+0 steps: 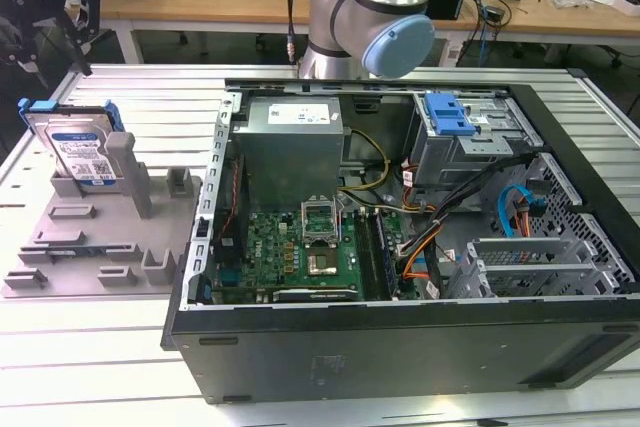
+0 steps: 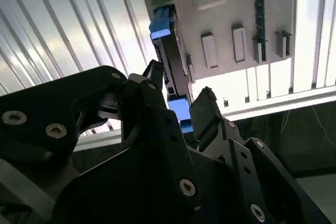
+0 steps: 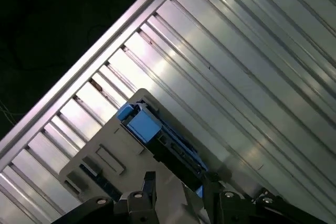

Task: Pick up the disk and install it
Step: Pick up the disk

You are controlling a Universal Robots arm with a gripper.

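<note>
Exterior view: disk [image 1: 78, 147] stands on edge in grey tray [image 1: 60, 267] on slatted table [image 1: 100, 377], at the exterior view's left of open PC case [image 1: 400, 347]. Gripper [image 1: 75, 32] hangs above disk, not touching.
Second wrist view: gripper [image 2: 178, 94] w/ jaws spread, nothing held; disk [image 2: 176, 72] lined up betw. fingertips, below them.
First wrist view: same. Disk [image 3: 157, 135] upright in tray [image 3: 100, 161], gripper [image 3: 178, 184] spread wide.

Disk [image 1: 85, 154] seemingly slotted upright in tray [image 1: 75, 282]
</note>
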